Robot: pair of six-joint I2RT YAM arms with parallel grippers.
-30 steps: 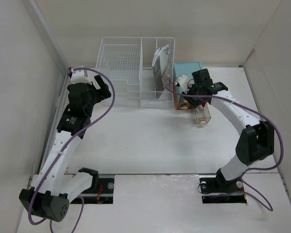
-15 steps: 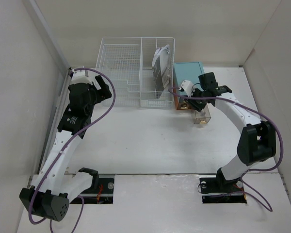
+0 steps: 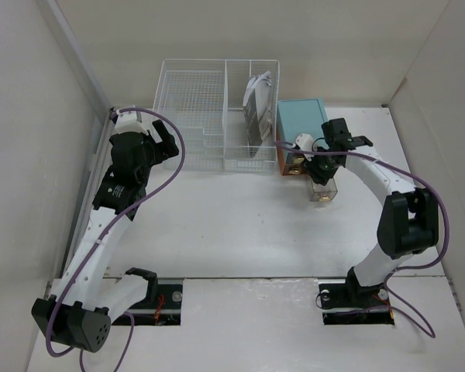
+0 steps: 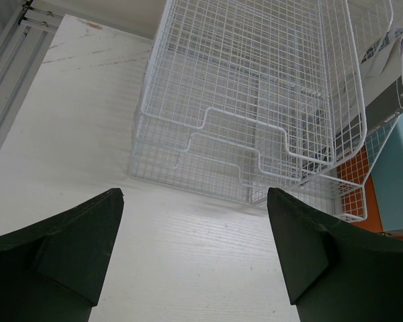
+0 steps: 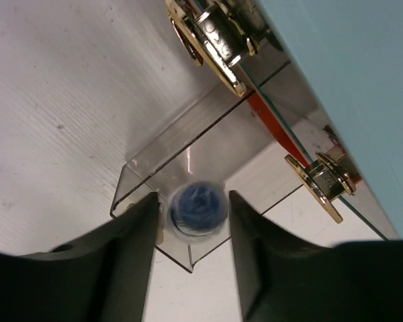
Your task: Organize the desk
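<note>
Beside the teal box (image 3: 302,118), a blue thing (image 5: 197,206) is seen inside the right gripper (image 5: 192,197); pinched or loose cannot be told.

Blurry blue thing
The round blue thing (image 5: 199,204) at the right gripper (image 5: 193,213) is too blurry to name; the teal box (image 5: 349,80) is cut off.

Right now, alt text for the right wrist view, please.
The right gripper hangs over a clear drawer, with a blurred blue round object between its jaws; grip unclear. The teal drawer box with gold knobs fills the upper right, on the white desk.
</note>
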